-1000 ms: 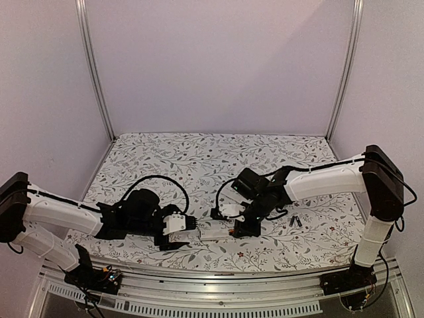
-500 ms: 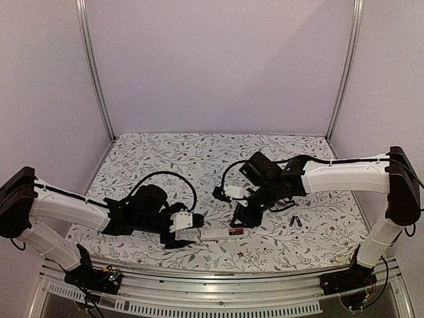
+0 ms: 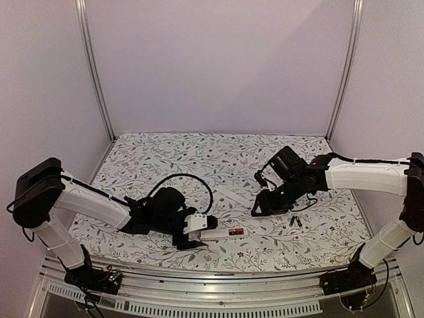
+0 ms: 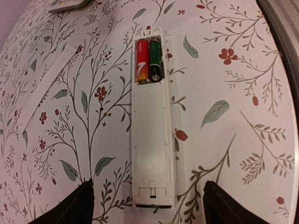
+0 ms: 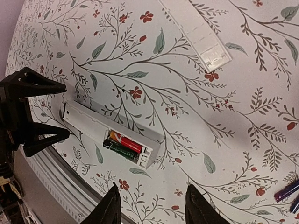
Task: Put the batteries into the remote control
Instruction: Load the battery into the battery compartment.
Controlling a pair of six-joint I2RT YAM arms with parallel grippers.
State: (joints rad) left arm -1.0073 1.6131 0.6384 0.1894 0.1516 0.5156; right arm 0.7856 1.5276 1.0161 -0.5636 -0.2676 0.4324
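One remote (image 4: 152, 140) is counted, with two batteries (image 4: 142, 60) seated in it, one red and one dark. Two loose batteries (image 3: 295, 222) and one white cover (image 5: 196, 32) are also seen.

Robot laboratory cell, as I see it from my remote station. Plain lilac panels (image 3: 218, 66) close off the back and both sides, framed by bare aluminium posts (image 3: 93, 66). A slotted metal rail (image 3: 218, 306) runs along the near edge and carries the bolted bases of the left arm (image 3: 86, 202) and right arm (image 3: 364, 175), with exposed wiring (image 3: 99, 278). A flowered cloth (image 3: 199, 152) covers the bench top.
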